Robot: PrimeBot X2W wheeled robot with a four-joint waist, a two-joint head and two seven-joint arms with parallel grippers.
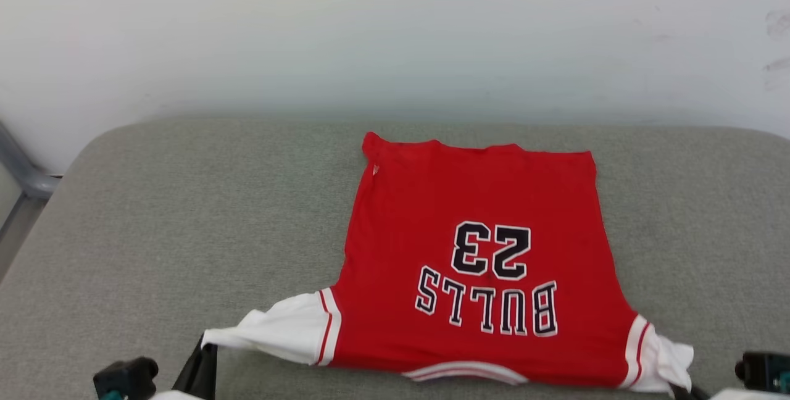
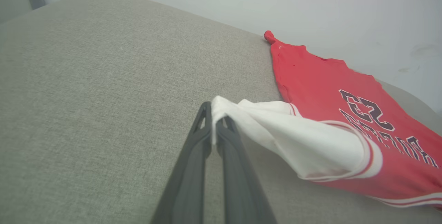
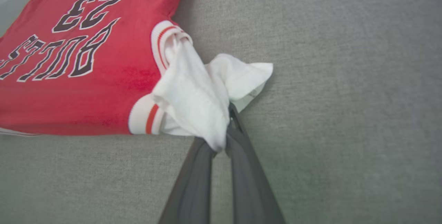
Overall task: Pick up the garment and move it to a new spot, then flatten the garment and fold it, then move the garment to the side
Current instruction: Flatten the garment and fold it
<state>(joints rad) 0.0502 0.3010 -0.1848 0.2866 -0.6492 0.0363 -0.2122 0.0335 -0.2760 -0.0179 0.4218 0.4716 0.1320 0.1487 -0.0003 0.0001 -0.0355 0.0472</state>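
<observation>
The garment [image 1: 475, 264] is a red jersey with white sleeves, lying spread on the grey cushion with its black "BULLS 23" lettering upside down to me and its collar at the near edge. My left gripper [image 2: 214, 113] is shut on the tip of the white left sleeve [image 2: 304, 141], which is drawn out and lifted a little. My right gripper [image 3: 224, 127] is shut on the bunched white right sleeve [image 3: 197, 92]. In the head view the left gripper [image 1: 207, 344] sits at the sleeve's end at the lower left, and the right sleeve [image 1: 669, 357] ends at the lower right.
The grey fabric cushion [image 1: 185, 215] has a rounded far edge against a pale wall [image 1: 395, 29]. A grey metal frame [image 1: 21, 168] shows at the far left. Bare cushion lies to the left of the garment and a narrower strip to its right.
</observation>
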